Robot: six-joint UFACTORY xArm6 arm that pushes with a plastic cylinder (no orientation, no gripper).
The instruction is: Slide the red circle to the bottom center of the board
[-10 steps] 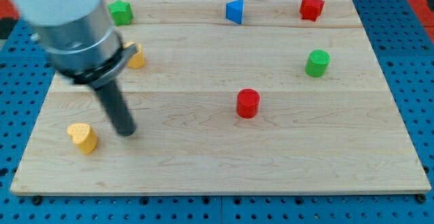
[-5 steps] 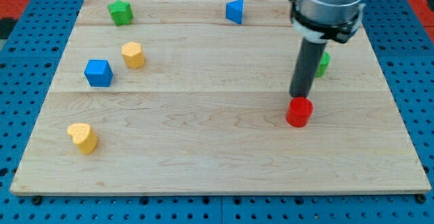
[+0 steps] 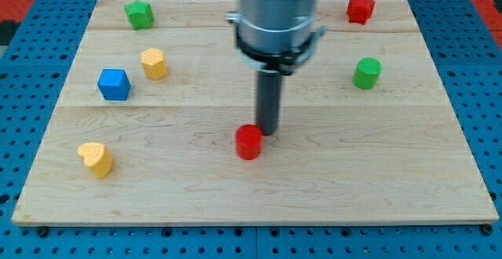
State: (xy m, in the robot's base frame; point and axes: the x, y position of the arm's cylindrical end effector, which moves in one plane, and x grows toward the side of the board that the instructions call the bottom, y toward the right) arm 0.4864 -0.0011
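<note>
Red circle [image 3: 249, 141]: short upright cylinder, standing on the desk [image 3: 439, 188] near the middle of its width, in the lower half, short of the bottom edge.

My tip [image 3: 268, 133]: just beside the red circle, at its upper right, touching or very nearly so; contact cannot be confirmed. Rod vertical, dark, descending from a wide grey cylindrical housing that enters from the view's top. No fingers fitted; the rod has hold of nothing.

Green cylinder [image 3: 366, 72]: right of the rod, well apart.

Red star [image 3: 360, 9]: top right, near the upper edge.

Yellow block [image 3: 154, 63], rounded shape unclear: upper left.

Blue cube [image 3: 114, 84]: near the yellow block, to its lower left, apart from it.

Green star [image 3: 139, 14]: top left.

Yellow heart [image 3: 96, 158]: lower left, well apart from the red circle.
</note>
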